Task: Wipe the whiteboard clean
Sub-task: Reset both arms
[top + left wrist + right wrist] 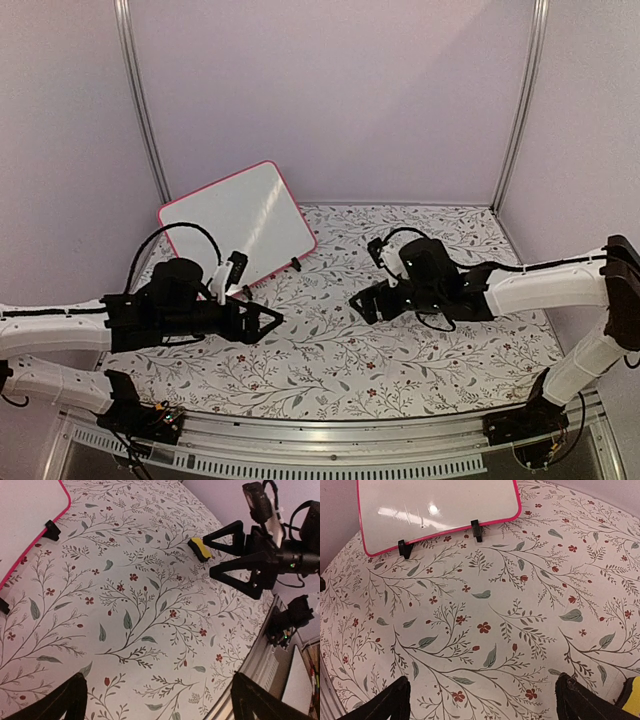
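The whiteboard [240, 225] leans tilted at the back left on two small black clip feet [404, 548]. It has a pink-red frame, and its white face [435, 510] shows only glare; one corner of the whiteboard [25, 515] appears in the left wrist view. My left gripper [268, 322] hovers open in front of it, nothing between its fingers [157, 700]. My right gripper [362, 305] is open over the middle of the table [482, 695]. A small yellow block eraser [200, 549] lies on the cloth just outside one right finger [632, 700].
A floral cloth [330, 360] covers the table. Lilac walls with metal posts [140, 100] close the back and sides. An aluminium rail [330, 430] runs along the near edge between the arm bases.
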### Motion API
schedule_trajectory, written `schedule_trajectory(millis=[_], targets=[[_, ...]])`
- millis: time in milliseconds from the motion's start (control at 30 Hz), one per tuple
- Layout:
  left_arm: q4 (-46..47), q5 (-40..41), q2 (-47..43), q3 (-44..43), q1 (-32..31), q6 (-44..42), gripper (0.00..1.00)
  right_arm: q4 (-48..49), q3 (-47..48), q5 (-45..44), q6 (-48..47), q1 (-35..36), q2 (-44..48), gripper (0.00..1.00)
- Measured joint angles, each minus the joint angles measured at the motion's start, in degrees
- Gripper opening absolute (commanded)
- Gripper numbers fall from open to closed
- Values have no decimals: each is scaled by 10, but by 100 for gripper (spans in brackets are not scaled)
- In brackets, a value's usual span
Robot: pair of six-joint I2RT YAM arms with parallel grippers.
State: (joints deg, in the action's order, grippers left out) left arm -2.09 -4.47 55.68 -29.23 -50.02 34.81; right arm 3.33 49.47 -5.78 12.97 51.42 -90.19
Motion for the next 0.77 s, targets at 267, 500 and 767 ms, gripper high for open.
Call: schedule_trajectory(millis=[267, 500, 767], targets=[[154, 62, 125, 49, -89, -23, 100, 21, -141, 39, 56, 20, 148, 99], [239, 84, 146, 87, -126, -24, 100, 27, -230, 57, 92, 31, 254, 99], [267, 98, 157, 86, -128, -22, 100, 32, -244, 55, 102, 32, 283, 99]])
